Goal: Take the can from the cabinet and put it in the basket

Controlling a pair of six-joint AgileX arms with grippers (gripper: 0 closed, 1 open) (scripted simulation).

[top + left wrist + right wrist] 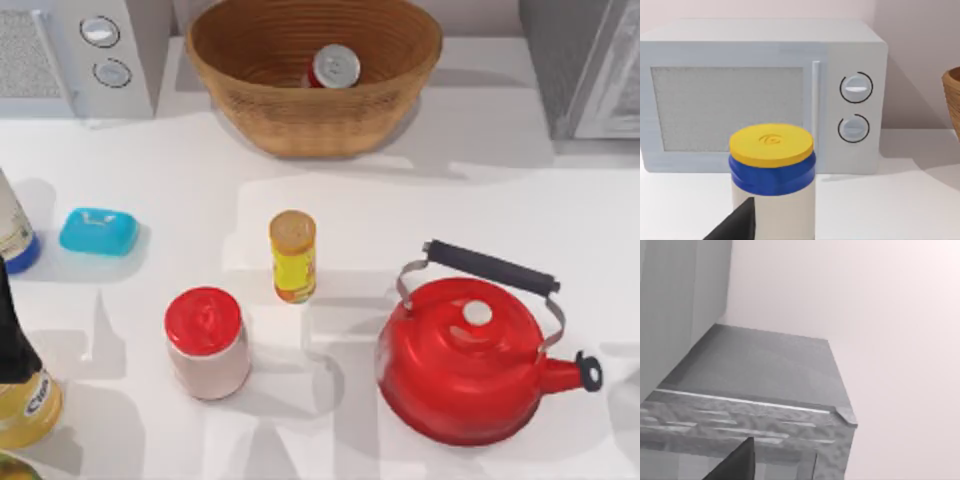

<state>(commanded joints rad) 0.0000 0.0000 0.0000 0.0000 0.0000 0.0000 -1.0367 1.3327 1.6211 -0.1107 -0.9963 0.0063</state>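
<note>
The basket is tan-brown with ribbed woven coils; the can has a shiny silver top and red sides; the cabinet is dark grey with a paler framed door; the kettle is glossy red with a black handle; the tube is yellow, tan-lidded; the jar is pale, red-lidded; the soap is bright blue; the bench is white.

Bright, even light fills all three views. In the top view the white table is washed pale, with soft grey shadows pooling beside the basket, the kettle and the jar, and broad faint bands cross the near part of the table. A small glint sits on the kettle's red body. The can top shines. Edges look slightly soft everywhere.
</note>
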